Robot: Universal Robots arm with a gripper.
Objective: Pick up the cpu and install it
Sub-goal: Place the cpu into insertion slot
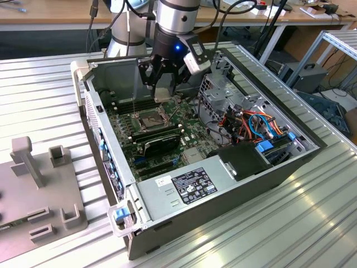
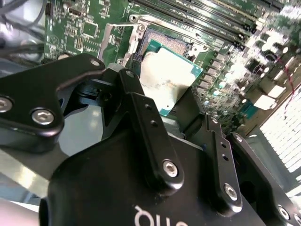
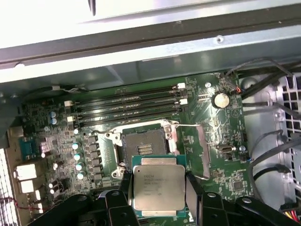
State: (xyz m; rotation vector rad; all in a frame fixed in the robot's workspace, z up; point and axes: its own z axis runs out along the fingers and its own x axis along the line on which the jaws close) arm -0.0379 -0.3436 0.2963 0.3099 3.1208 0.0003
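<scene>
Exterior view: an open computer case point(image 1: 184, 229) holds a grey power-supply box point(image 1: 189, 184), a green motherboard point(image 1: 192, 133) and coloured cables point(image 1: 256, 123). The gripper point(image 1: 164, 84) hangs inside the case over the empty socket point(image 1: 152, 118). In both wrist views its fingers clamp the cpu point(image 3: 159, 188) point(image 2: 167, 80) by opposite edges, clear of the socket and not yet seated.

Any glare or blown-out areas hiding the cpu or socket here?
First wrist view: cpu, held in the end effector, evenly lit; socket glare-free; beyond the case wall it's blown white. Second wrist view: cpu lid pale with glare, part of the motherboard washed out. Exterior view: light streaks on the table.
</scene>
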